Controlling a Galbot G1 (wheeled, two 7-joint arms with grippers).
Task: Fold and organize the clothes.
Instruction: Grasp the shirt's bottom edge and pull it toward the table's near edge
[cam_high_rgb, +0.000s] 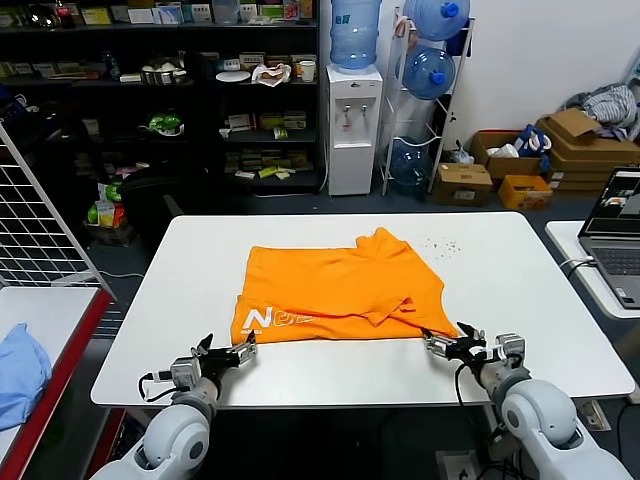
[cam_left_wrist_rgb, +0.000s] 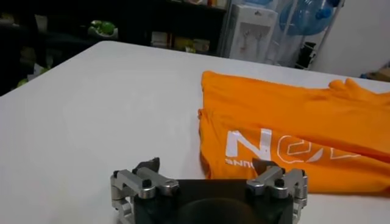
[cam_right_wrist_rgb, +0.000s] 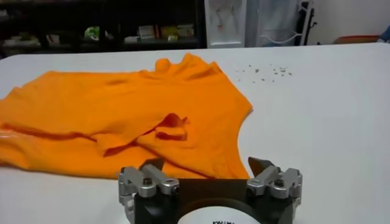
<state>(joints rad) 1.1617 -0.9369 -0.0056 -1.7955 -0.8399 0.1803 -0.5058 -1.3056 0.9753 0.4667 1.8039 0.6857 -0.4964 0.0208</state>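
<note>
Left hand (cam_high_rgb: 243, 346) open | right hand (cam_high_rgb: 437, 343) open | flanking T-shirt (cam_high_rgb: 340, 285)

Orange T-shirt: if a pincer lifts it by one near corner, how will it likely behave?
The orange T-shirt would probably droop and unfold, since it lies limp in creased, loosely overlapped layers. It looks light; pushing would likely bunch it rather than slide it flat. Both the left pincer and right pincer are open beside its near edge.

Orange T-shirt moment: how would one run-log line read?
T-shirt: partly folded on table | left gripper: open, near hem | right gripper: open, near hem
</note>
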